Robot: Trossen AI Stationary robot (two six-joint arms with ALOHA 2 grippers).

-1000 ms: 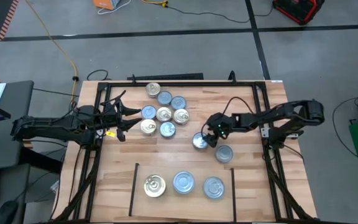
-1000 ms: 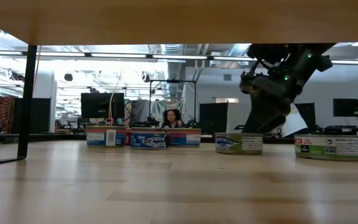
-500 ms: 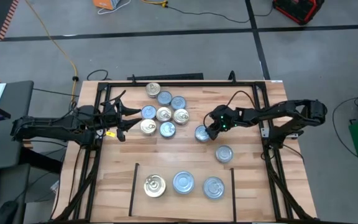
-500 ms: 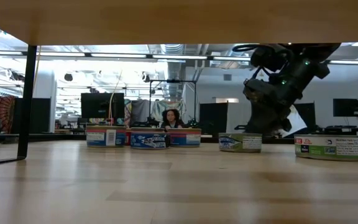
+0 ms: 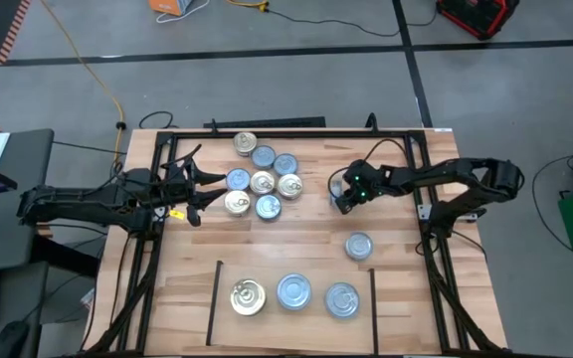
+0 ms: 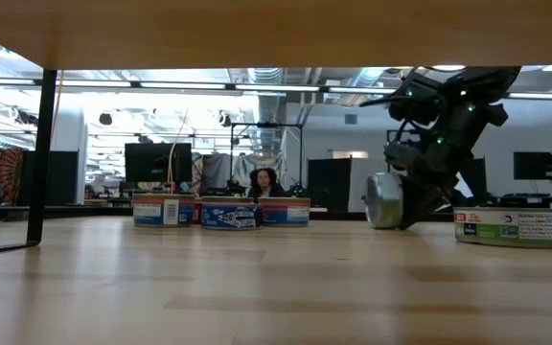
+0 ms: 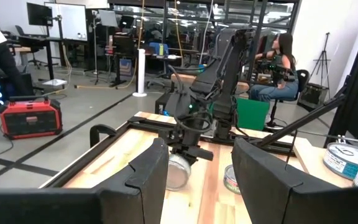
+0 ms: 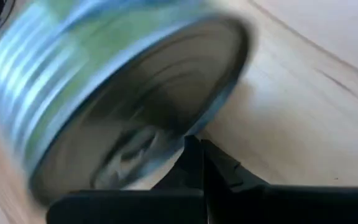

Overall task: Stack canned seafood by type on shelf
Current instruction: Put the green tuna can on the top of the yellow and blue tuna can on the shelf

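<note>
My left gripper (image 5: 199, 191) waits half open, empty, beside the cluster of tins (image 5: 264, 175) on the table's far part. On the shelf (image 5: 356, 320) three cans (image 5: 294, 294) sit in a row. My right gripper (image 5: 344, 196) is closed, touching a tilted silver can (image 6: 384, 200); whether it grips it, I cannot tell.

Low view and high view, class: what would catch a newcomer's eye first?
The right end effector has a silver can tipped on edge at the table's right. A cluster of cans fills the far middle, beside the waiting left end effector. Three more cans lie in a row on the shelf near the front.
</note>
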